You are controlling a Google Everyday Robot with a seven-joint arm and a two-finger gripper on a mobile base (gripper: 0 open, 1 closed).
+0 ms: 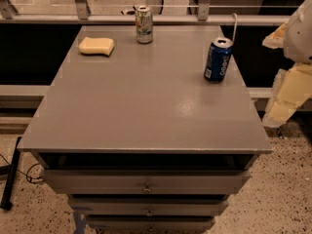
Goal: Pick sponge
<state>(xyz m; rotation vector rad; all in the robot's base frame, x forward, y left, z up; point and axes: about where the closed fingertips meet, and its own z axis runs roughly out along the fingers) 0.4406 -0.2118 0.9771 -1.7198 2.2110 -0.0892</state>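
The sponge [96,46] is a pale yellow flat pad lying at the far left corner of the grey table [146,106]. My gripper [287,89] is at the right edge of the view, off the table's right side and just past its edge, far from the sponge. It holds nothing that I can see.
A green and silver can [144,25] stands at the far edge, right of the sponge. A blue soda can [218,60] stands near the right edge, close to my gripper. Drawers [146,182] sit under the tabletop. A railing [156,17] runs behind the table.
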